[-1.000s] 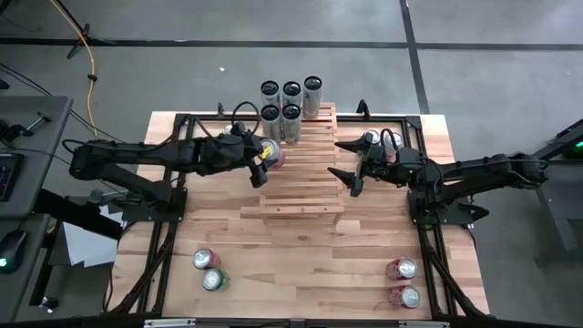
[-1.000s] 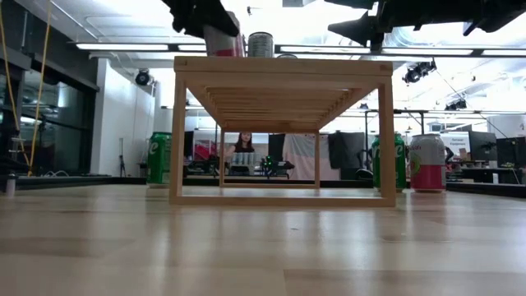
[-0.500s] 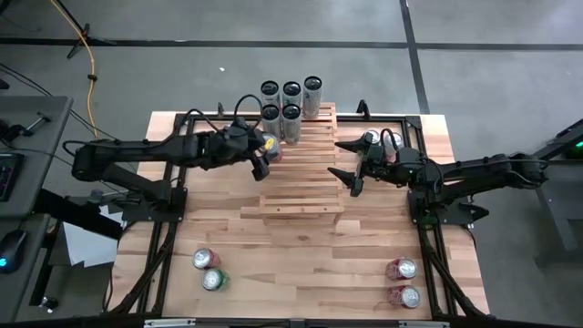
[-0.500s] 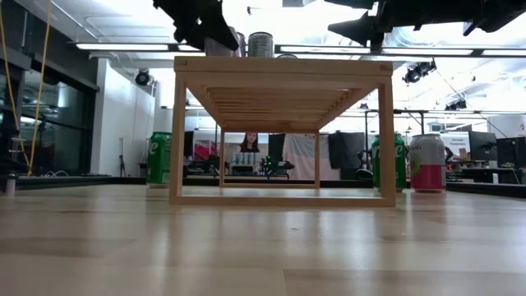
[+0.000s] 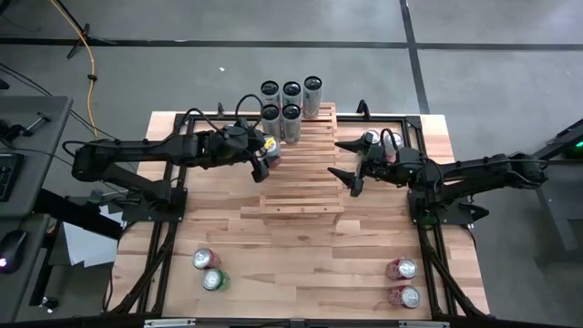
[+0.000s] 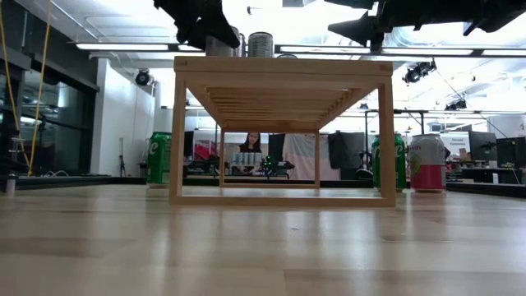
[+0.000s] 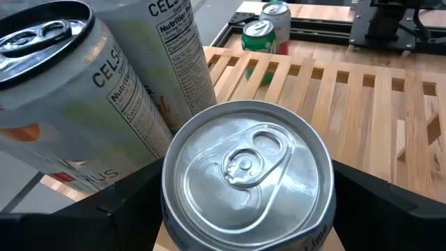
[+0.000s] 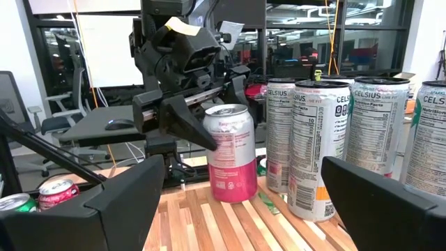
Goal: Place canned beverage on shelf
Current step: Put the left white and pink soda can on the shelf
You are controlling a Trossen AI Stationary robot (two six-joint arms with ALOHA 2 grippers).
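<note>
On the left of the high view, my left gripper (image 5: 261, 157) sits at the upper left part of the shelf (image 5: 301, 196). Its fingers are spread apart on both sides of the pink can (image 8: 233, 151). I think the fingers have let go, because the can stands up straight on the slats by itself. Just beside it are five tall cans (image 5: 291, 100) at the top of the shelf. In the middle right, my right gripper (image 5: 349, 166) waits with its fingers wide open, holding nothing. I think this can is done. More cans wait on the table: two at the lower left (image 5: 208, 270), two at the lower right (image 5: 402, 281).
</note>
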